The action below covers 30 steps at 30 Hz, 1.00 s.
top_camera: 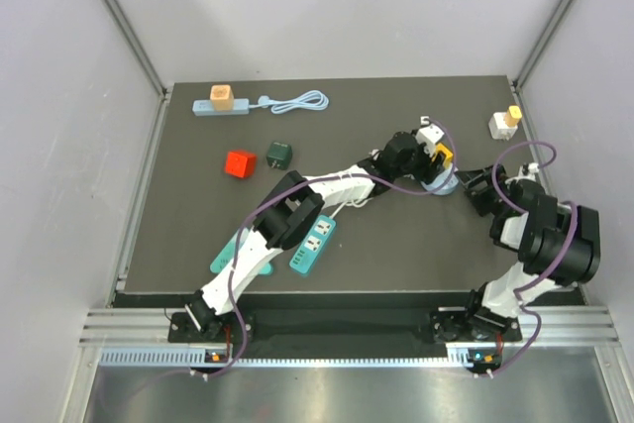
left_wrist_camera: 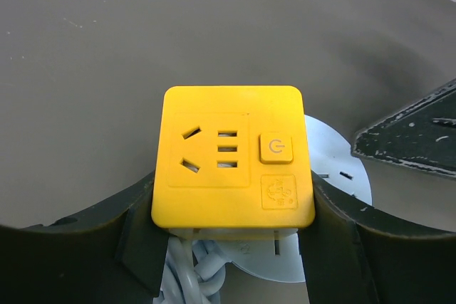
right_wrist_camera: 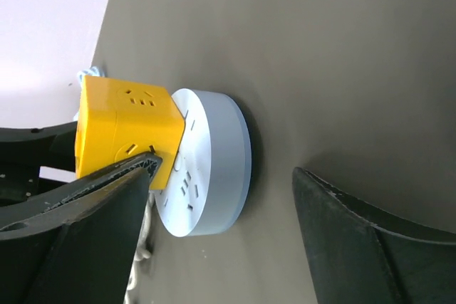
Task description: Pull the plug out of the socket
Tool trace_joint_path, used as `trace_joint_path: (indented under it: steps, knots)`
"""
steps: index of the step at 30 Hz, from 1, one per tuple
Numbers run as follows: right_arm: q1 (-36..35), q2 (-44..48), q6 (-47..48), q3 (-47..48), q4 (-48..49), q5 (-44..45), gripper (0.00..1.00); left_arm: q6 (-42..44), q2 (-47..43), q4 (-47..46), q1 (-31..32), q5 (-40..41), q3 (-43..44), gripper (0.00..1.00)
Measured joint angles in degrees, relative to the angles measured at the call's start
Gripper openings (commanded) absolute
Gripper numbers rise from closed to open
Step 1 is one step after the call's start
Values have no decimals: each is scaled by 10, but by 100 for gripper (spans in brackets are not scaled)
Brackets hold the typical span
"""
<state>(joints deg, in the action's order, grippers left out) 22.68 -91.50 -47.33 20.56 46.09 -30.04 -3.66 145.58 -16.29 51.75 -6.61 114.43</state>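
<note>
Plug first: yellow cube plug (left_wrist_camera: 234,154) sits seated on the round socket (right_wrist_camera: 214,161), a pale-blue disc w/ small slots in its flat face. It lies on the dark matte surface (top_camera: 396,245), toward the far right. Cube is smooth plastic w/ rounded corners; the face seen from the left wrist has 5 slots, 1 square power button & an embossed logo. Left gripper (left_wrist_camera: 234,208): jaws clenched on the cube, one black finger flat against each side. Right gripper (right_wrist_camera: 224,169): jaws released, straddling the disc, one finger by the cube, the other apart from the rim. Pale-blue cord (left_wrist_camera: 192,268) bunches under the cube.

Elsewhere:
- 1 pale-blue strip (top_camera: 203,109) carrying 1 orange cube (top_camera: 222,97), cable (top_camera: 297,101) coiled beside it.
- 1 red cube (top_camera: 239,163) & 1 dark-green cube (top_camera: 278,154), loose.
- 1 teal strip (top_camera: 313,245) under the left arm.
- 1 white block (top_camera: 500,127) w/ a small yellow plug (top_camera: 514,113) on top, far right.
</note>
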Motion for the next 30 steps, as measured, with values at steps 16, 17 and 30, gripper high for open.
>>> trace_joint_path:
  steps: [16,17,30]
  knots:
    - [-16,-95,-85,2,130,-59,69,-113,-33,-62,-3,18,-59,0]
    - [-16,-98,-89,2,134,-60,69,-116,-33,-63,-3,18,-59,0]
    - [-43,-134,-121,10,194,-56,25,-153,-33,-64,-6,17,-64,0]
